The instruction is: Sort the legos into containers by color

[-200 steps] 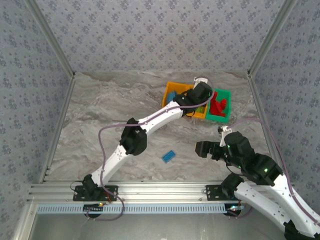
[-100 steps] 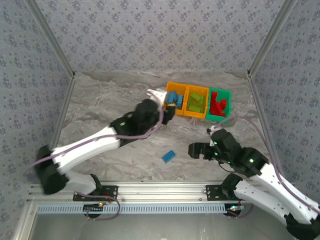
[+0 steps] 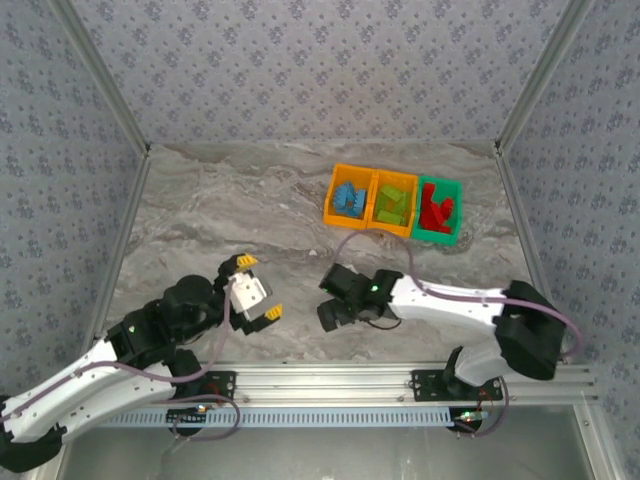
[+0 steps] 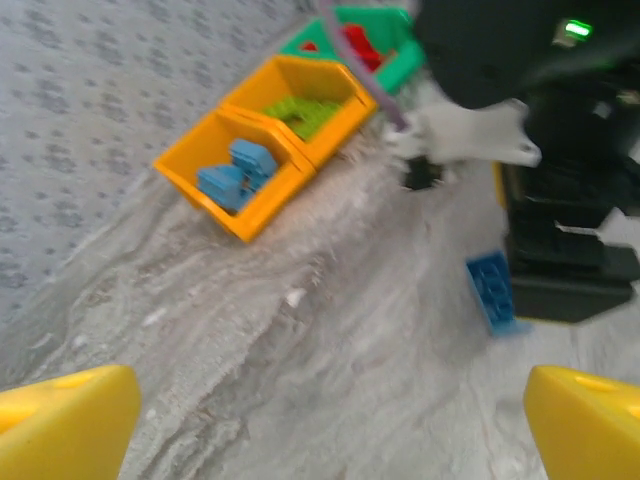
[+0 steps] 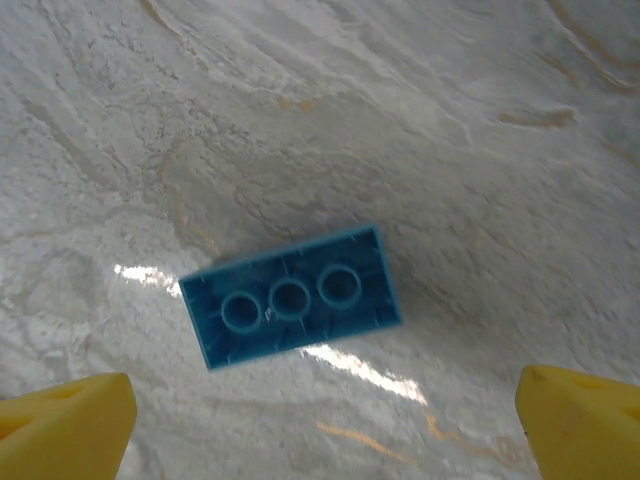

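I am watching right gripper (image 5: 320, 425) hovering above light blue rectangular plastic brick (image 5: 290, 295), jaws spread wide, empty | left gripper (image 3: 259, 287) at its 9 o'clock, jaws wide apart, empty.

Left pincer (image 3: 258, 287) withdrew from the containers (image 3: 331, 200); right pincer (image 5: 322, 408) moved over the blue lego (image 5: 290, 297).

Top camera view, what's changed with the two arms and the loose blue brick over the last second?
The left gripper pulled back from over the bins to the near left side, jaws open and empty. The right gripper swung left from the right side and now hovers open above the blue brick. The brick seems to lie where it was, and the bins have not moved.
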{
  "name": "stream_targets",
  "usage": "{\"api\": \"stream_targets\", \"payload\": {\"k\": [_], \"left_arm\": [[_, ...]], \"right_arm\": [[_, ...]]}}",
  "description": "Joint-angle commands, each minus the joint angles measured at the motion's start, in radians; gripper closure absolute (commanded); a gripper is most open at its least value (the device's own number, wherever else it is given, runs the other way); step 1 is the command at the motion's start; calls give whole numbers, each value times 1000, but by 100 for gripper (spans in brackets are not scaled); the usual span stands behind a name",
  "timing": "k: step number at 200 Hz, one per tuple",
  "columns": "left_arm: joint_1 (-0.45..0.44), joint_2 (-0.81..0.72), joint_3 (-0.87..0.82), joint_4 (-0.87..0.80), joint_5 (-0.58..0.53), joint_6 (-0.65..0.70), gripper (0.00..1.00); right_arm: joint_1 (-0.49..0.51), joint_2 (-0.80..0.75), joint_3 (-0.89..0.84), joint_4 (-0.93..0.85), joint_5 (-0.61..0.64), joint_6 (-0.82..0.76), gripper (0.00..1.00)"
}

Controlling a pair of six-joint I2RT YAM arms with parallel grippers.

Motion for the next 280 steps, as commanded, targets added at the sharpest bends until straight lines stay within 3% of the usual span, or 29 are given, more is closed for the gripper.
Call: {"api": "stream_targets", "payload": {"k": [1, 18, 35, 66, 97, 136, 181, 214, 233, 280], "left_arm": [[-3, -1, -6, -41, 93, 175, 1], [12, 17, -17, -63, 87, 189, 1], [24, 27, -36, -78, 97, 190, 1], [40, 43, -46, -73, 104, 182, 1], [69, 71, -43, -71, 143, 174, 1], [73, 80, -38, -83, 144, 167, 1], [72, 55, -44, -82, 127, 156, 1], [72, 57, -46, -89, 112, 157, 1], [72, 64, -47, -88, 109, 161, 1], [70, 88, -47, -101, 71, 169, 1]], "right_arm": [[14, 65, 42, 6, 12, -93, 0], [14, 129, 53, 57, -56, -152, 0], [14, 213, 90, 32, -45, -175, 0], [14, 287, 134, -55, 53, -149, 15], [15, 239, 98, -40, 55, -153, 32], [-7, 110, 69, -20, 54, -166, 39], [-151, -82, 66, 88, 58, -163, 48], [-345, -161, 86, 200, 62, -189, 50], [-433, -93, 171, 262, 64, -256, 50], [-561, 324, 575, 227, 66, -388, 49]]}}
